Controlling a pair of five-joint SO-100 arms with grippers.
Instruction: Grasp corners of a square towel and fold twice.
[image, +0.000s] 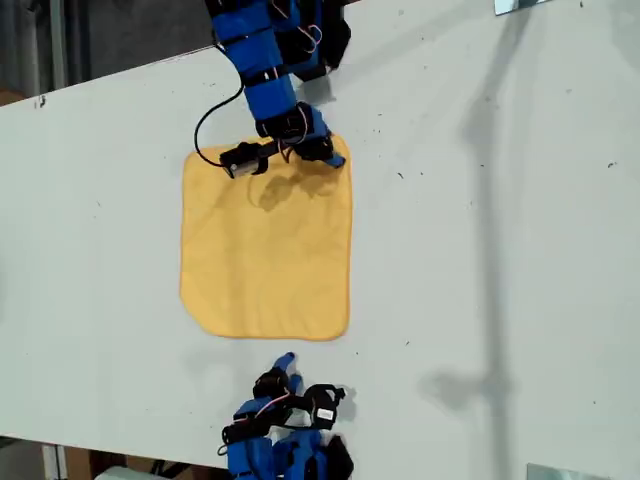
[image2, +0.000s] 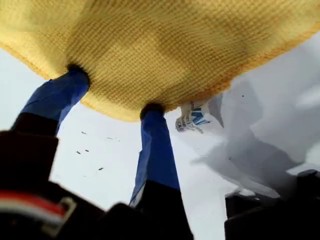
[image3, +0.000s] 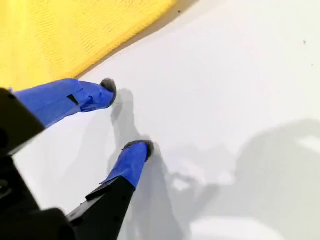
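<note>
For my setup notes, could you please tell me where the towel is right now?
The towel lies flat on the white table, left of centre in the exterior view, between the two arms, my first gripper at its far edge.

plain yellow-orange towel (image: 266, 248), white table (image: 500, 250)

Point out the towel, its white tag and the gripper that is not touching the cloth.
towel (image: 265, 250), exterior view, middle of the flat cloth.
white tag (image2: 194, 118), first wrist view, its printed face.
my second gripper (image3: 127, 117), second wrist view, midway between the fingertips, over bare table.
</note>
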